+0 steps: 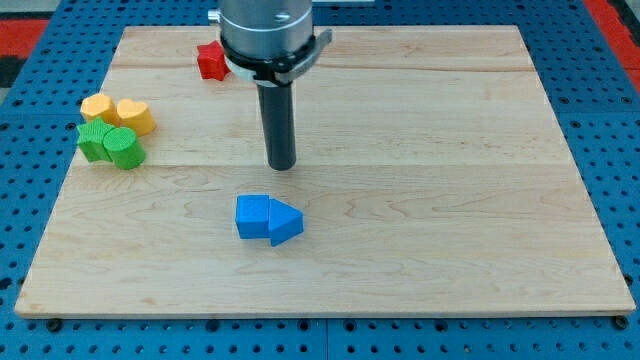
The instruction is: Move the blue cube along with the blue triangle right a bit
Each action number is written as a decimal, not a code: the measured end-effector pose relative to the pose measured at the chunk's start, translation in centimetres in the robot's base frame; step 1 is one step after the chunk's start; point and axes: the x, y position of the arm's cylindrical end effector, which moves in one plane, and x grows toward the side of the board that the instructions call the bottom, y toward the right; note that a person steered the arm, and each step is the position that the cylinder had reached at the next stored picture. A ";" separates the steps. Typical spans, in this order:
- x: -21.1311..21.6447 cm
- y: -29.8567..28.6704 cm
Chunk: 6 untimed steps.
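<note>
A blue cube (252, 217) sits on the wooden board (420, 230), a little left of the middle and towards the view's bottom. A blue triangle (285, 222) lies against its right side, touching it. My tip (283, 165) is the lower end of the dark rod that hangs from the grey arm at the view's top. It stands above the two blue blocks in the view, apart from them, roughly over the triangle.
A red block (211, 61) lies near the board's top edge, just left of the arm. At the view's left sit a yellow block (97, 107) and a yellow heart (134, 116), with a green block (95, 140) and a green cylinder (125, 148) below them.
</note>
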 end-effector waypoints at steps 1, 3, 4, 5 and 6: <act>1.7 -1.7; 3.5 -8.4; 4.6 -10.6; 6.4 -9.8; 6.8 -6.7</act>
